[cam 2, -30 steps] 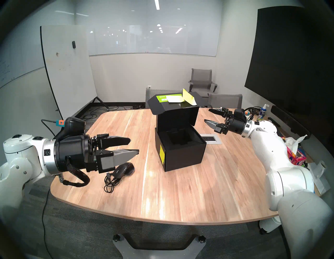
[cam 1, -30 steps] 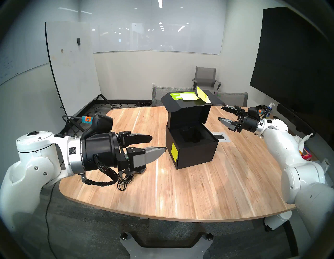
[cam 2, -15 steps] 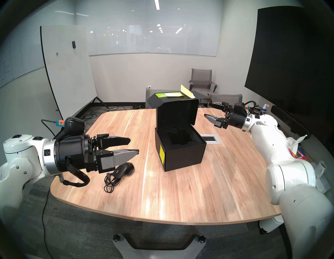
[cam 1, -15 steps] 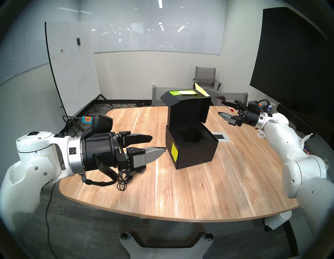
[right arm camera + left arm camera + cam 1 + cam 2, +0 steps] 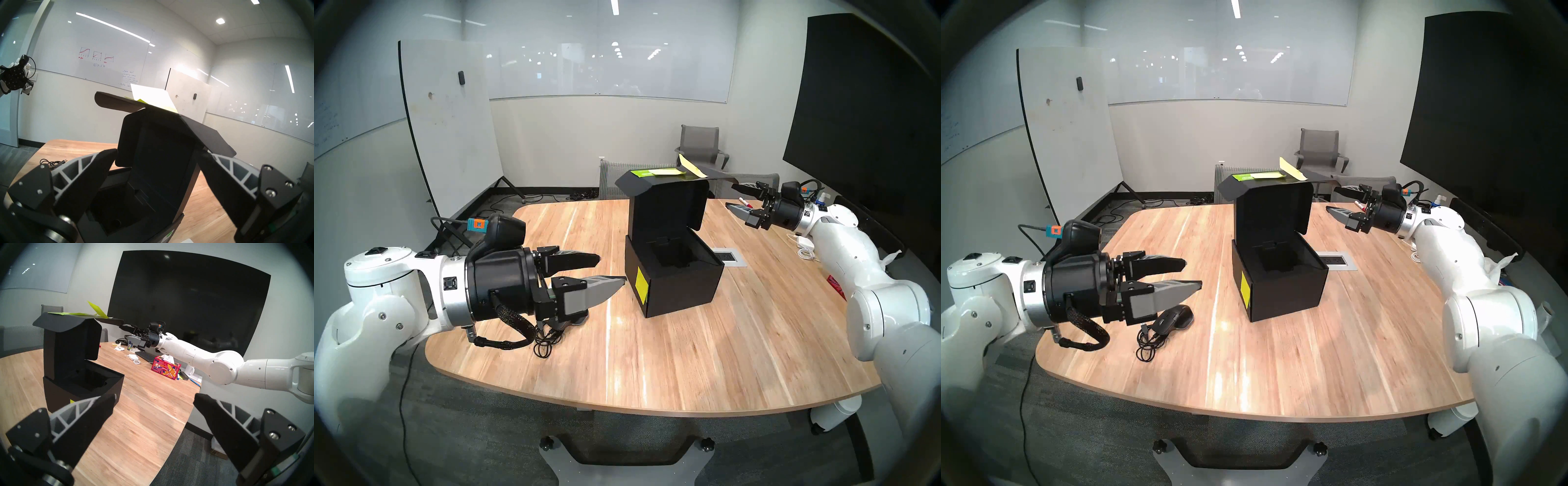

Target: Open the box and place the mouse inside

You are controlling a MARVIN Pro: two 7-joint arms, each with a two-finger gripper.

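As its lid has swung from tilted to level over the last second, the box stands open mid-table. Right gripper: spread, empty, under the flap's edge. Left gripper: spread, empty. Mouse: on the table below it, awaiting pickup.

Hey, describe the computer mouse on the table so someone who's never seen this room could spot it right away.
Start at the wooden table with the tall open black box in the middle. Go to the near left corner, below the left claw: the mouse lies there. It is black and sculpted, with a thin coiled black cable beside it.
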